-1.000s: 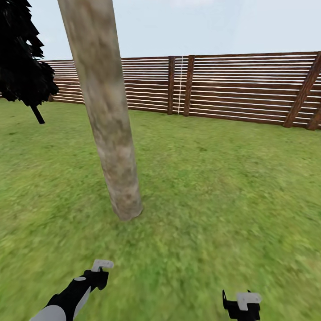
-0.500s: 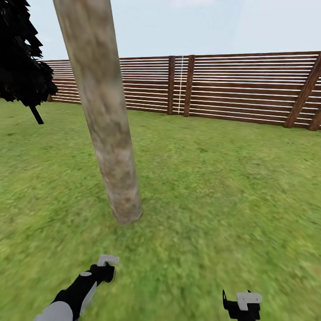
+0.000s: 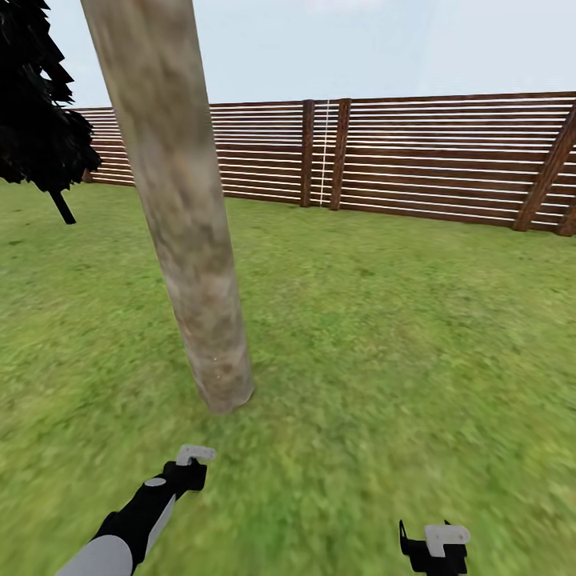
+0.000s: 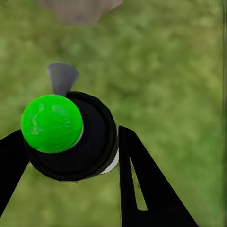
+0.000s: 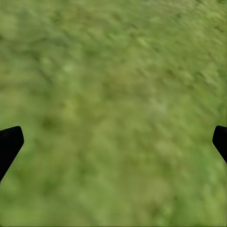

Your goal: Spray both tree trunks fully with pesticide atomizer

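Dark thin-stemmed tree (image 3: 36, 104) stood far left by fence (image 3: 416, 156). Tree trunk (image 3: 172, 200) rose from lawn (image 3: 384, 336), near and ahead of left gripper (image 3: 190, 464). Left gripper fingers (image 4: 142, 189) clamped atomizer (image 4: 71, 137), green cap up. Right gripper (image 3: 434, 544) hovered over grass, fingers spread apart, holding nothing.

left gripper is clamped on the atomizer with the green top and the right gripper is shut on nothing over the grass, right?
Not quite. The left gripper is clamped on the atomizer with the green top, but the right gripper is open, not shut: in the right wrist view its fingers stand far apart, with nothing between them but grass.
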You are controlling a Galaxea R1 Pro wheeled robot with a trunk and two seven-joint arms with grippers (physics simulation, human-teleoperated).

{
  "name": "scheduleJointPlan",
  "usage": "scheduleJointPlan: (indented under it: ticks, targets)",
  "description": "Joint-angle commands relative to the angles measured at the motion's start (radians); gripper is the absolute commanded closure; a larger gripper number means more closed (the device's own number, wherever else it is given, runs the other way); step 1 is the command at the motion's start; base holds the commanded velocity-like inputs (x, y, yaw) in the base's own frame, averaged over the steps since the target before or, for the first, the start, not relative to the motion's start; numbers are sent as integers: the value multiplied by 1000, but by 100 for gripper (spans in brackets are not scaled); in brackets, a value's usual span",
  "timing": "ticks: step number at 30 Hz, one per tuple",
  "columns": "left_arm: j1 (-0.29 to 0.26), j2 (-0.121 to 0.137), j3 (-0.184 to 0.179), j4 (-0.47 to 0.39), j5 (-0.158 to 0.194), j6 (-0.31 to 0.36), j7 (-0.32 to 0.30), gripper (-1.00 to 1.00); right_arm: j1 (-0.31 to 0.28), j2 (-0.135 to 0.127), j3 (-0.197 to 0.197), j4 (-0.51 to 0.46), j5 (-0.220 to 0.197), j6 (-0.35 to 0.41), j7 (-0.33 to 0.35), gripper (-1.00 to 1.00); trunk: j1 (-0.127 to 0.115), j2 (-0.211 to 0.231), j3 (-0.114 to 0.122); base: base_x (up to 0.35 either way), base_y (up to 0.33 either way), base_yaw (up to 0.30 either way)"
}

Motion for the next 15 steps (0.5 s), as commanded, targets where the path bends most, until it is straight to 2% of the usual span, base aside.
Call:
scheduleJointPlan:
  ticks: [1, 3, 5, 6, 7, 9, 10, 11, 12, 13, 15]
  targets:
    - [0, -3, 0, 0, -1, 1, -1, 100, 0, 0, 0, 0, 0, 0, 0, -100, 0, 0, 0, 51, 0, 0]
    - [3, -1, -2, -1, -3, -2, -2, 100, 0, 0, 0, 0, 0, 0, 0, -100, 0, 0, 0, 12, 0, 0]
    - [0, 13, 2, -1, -4, -1, 0, 100, 0, 0, 0, 0, 0, 0, 0, -100, 0, 0, 0, 3, 0, 0]
    - [-1, 32, 4, -1, -3, 0, 2, 100, 0, 0, 0, 0, 0, 0, 0, -100, 0, 0, 0, 1, 0, 0]
    - [-2, 67, 6, -2, 0, -1, 1, 100, 0, 0, 0, 0, 0, 0, 0, -100, 0, 0, 0, 0, 0, 0]
    - [6, 72, 6, -2, 3, -6, 3, 100, 0, 0, 0, 0, 0, 0, 0, -100, 0, 0, 0, 0, 0, 0]
    - [8, 67, 4, -2, 2, -8, 0, 100, 0, 0, 0, 0, 0, 0, 0, -100, 0, 0, 0, 0, 0, 0]
    - [9, 51, 3, -2, 2, -9, -3, 100, 0, 0, 0, 0, 0, 0, 0, -100, 0, 0, 0, 0, 0, 0]
    - [8, 8, -1, -3, -1, -10, -3, 100, 0, 0, 0, 0, 0, 0, 0, -100, 0, 0, 0, 0, 0, 0]
    - [2, -20, -3, -3, -2, -9, -4, 100, 0, 0, 0, 0, 0, 0, 0, -100, 0, 0, 0, 0, 0, 0]
    - [-2, -26, -1, -4, -2, -8, -4, 100, 0, 0, 0, 0, 0, 0, 0, -100, 0, 0, 0, 0, 0, 0]
